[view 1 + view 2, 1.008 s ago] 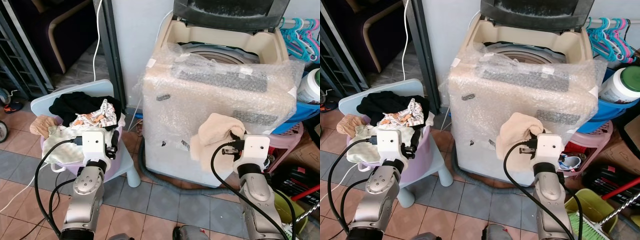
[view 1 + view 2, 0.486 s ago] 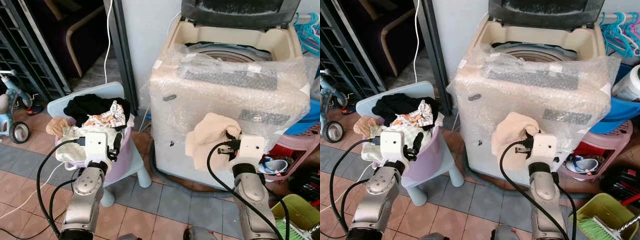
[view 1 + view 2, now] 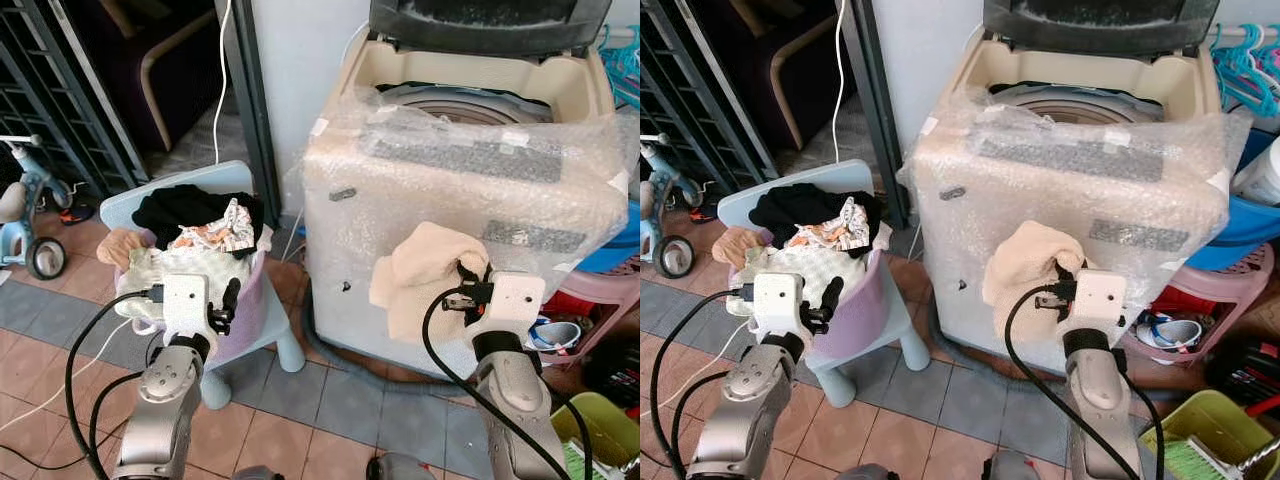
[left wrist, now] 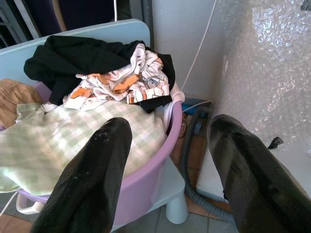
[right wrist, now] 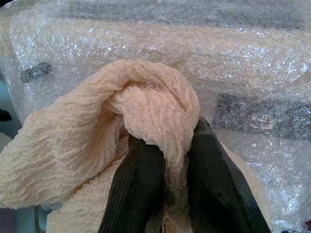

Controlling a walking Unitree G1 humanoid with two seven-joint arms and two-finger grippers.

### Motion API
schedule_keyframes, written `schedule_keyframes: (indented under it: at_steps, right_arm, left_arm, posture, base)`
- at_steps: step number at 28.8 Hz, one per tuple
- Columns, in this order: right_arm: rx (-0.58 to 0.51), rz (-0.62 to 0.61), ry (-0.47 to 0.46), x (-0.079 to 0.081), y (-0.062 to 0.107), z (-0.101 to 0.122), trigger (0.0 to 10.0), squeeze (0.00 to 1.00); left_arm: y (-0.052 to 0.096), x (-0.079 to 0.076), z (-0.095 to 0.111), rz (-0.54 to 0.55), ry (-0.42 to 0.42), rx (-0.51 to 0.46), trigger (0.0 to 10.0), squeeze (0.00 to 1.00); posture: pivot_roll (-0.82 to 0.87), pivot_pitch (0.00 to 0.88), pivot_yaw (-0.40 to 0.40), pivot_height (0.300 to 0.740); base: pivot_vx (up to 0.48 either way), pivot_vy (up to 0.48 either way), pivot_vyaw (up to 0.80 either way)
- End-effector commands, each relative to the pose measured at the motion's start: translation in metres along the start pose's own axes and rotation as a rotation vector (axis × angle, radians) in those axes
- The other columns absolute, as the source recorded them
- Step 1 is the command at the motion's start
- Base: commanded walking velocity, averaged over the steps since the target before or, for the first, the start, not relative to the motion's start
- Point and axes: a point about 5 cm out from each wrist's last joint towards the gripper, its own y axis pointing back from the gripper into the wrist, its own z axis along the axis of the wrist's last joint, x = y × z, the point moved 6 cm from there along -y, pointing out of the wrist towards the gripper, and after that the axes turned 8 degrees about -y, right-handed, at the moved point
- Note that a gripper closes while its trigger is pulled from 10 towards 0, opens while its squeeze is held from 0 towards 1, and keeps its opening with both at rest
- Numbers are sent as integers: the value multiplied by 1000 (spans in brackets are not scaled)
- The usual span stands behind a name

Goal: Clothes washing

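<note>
A top-loading washing machine (image 3: 470, 190) wrapped in bubble wrap stands ahead with its dark lid raised. My right gripper (image 3: 468, 278) is shut on a cream knitted cloth (image 3: 425, 270) and holds it in front of the machine's front panel, below the rim. In the right wrist view the cream cloth (image 5: 131, 131) bulges over the two black fingers (image 5: 141, 194). A purple laundry basket (image 3: 245, 315) full of clothes sits on a pale blue stool (image 3: 285, 345) to the left. My left gripper (image 3: 228, 300) hangs open beside the basket's near edge, holding nothing.
The basket holds a black garment (image 4: 77, 58), an orange-patterned cloth (image 4: 121, 85) and a green checked cloth (image 4: 73, 141). A grey drain hose (image 4: 192, 160) curls at the machine's base. A child's tricycle (image 3: 25, 225) stands far left, and a blue tub (image 3: 1250, 220) and pink stool (image 3: 1200, 300) at the right.
The camera has shifted a little, so the scene sits differently in frame. My right gripper keeps the cream cloth before the machine; the left arm stays by the basket.
</note>
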Motion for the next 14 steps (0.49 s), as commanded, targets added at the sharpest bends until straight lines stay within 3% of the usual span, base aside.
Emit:
schedule_keyframes:
  at_steps: [1, 14]
  right_arm:
    - [-21, 16, -1, 2, 0, 8, 10000, 0]
    - [-19, 19, 9, 1, -3, 12, 10000, 0]
  left_arm:
    - [1, 7, 3, 8, -7, -6, 10000, 0]
    - [-1, 1, 5, -4, 5, -4, 10000, 0]
  posture:
    - [-42, 32, 70, 740]
    - [-51, 25, 60, 740]
  base:
    - [0, 0, 0]
    - [0, 0, 0]
